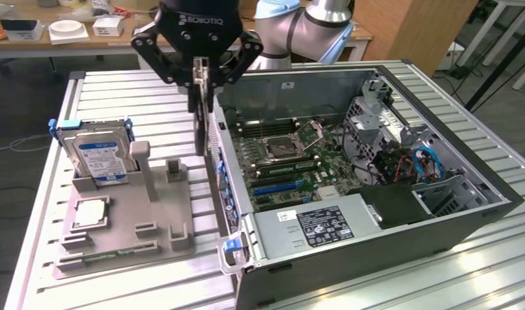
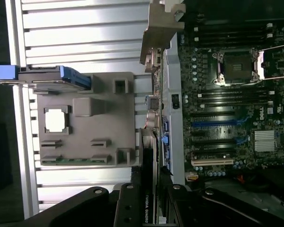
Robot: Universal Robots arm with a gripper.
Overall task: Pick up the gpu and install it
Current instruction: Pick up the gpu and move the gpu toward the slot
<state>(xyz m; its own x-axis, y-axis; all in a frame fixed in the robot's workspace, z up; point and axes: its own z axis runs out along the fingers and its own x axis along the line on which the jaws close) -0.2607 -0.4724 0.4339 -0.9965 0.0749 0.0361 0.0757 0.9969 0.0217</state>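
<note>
My gripper (image 1: 202, 72) is shut on the gpu (image 1: 199, 119), a thin dark card that hangs edge-on and upright below the fingers. It hovers over the near side wall of the open computer case (image 1: 469, 194), between the grey holder tray (image 1: 159, 226) and the motherboard (image 1: 284, 155). In the wrist view the gripper (image 2: 150, 208) clamps the card's dark edge, and the gpu (image 2: 158, 33) ends in its pale metal bracket over the case wall. Blue expansion slots (image 2: 213, 125) lie on the motherboard beside the card.
On the tray stand a hard drive (image 1: 101, 158) with a blue-white label and a square silver processor chip (image 1: 90, 213). A power supply (image 1: 318, 226) fills the case's near corner. Cables and drive bays (image 1: 409, 161) crowd the exterior view's right side of the case.
</note>
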